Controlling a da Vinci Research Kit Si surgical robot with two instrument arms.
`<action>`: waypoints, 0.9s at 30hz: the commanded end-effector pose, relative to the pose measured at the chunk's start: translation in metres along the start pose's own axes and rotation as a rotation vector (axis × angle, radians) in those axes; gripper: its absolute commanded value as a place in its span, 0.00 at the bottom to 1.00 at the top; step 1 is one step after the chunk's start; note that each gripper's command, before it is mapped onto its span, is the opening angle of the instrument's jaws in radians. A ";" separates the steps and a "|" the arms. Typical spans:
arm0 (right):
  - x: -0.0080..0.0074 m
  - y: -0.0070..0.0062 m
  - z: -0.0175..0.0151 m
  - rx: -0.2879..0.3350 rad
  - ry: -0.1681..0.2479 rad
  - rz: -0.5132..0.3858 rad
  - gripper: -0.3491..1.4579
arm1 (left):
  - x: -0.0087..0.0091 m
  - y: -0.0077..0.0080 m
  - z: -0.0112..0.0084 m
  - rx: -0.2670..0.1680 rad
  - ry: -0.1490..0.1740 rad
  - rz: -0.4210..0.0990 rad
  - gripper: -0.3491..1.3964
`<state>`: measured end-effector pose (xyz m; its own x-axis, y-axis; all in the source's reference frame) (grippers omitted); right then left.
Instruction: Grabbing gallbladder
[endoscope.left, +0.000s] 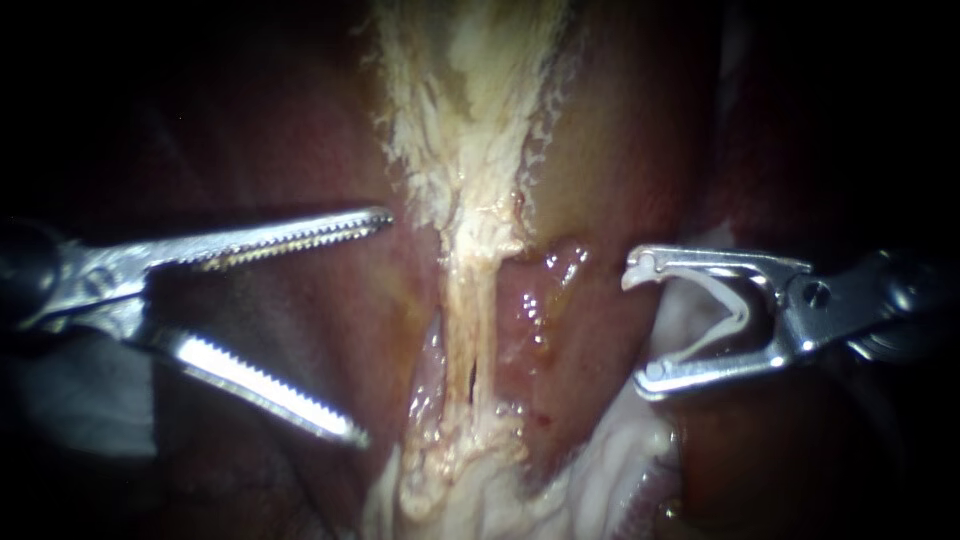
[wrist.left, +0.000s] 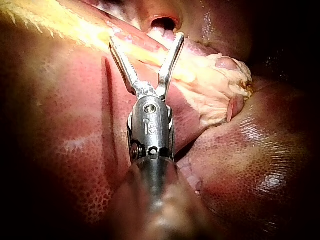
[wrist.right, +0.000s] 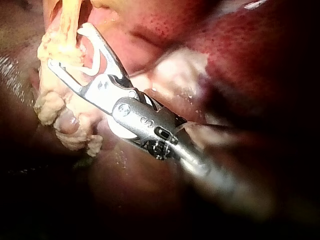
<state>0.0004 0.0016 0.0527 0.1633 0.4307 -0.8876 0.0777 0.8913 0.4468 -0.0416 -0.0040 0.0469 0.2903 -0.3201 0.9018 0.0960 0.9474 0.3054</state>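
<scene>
A pale, frayed band of tissue (endoscope.left: 470, 270) runs down the middle of the endoscope view and widens toward the top (endoscope.left: 455, 80). How much of it is gallbladder I cannot tell. My left instrument (endoscope.left: 370, 325) stands just left of the band with its toothed jaws wide open, holding nothing. The left wrist view shows these jaws (wrist.left: 146, 39) spread over the yellowish band (wrist.left: 200, 75). My right instrument (endoscope.left: 640, 322) waits to the right of the band, with a white clip (endoscope.left: 742, 310) seated between its jaws. In the right wrist view its jaws (wrist.right: 69, 45) reach the pale lumpy tissue (wrist.right: 50, 105).
Dark red liver (endoscope.left: 300, 330) lies on both sides of the band. A moist pink patch (endoscope.left: 530, 300) sits just right of the band. White fatty tissue (endoscope.left: 610, 470) bulges below my right instrument. The liver lobes (wrist.left: 250, 165) crowd close under the left shaft.
</scene>
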 end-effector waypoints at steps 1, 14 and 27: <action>0.0000 0.0000 0.0000 0.000 0.000 0.000 0.52 | -0.0001 0.0000 0.0000 -0.007 0.002 0.000 0.76; 0.0000 0.0001 0.0001 -0.001 0.000 0.001 0.52 | -0.0019 -0.0003 0.0027 -0.222 0.061 -0.418 0.52; 0.0000 0.0001 0.0001 -0.001 0.000 0.000 0.52 | -0.0010 0.0017 0.0046 -0.359 0.144 -0.516 0.46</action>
<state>0.0005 0.0017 0.0528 0.1630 0.4313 -0.8874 0.0762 0.8912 0.4471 -0.0459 -0.0019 0.0480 0.2427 -0.7579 0.6056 0.5751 0.6151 0.5394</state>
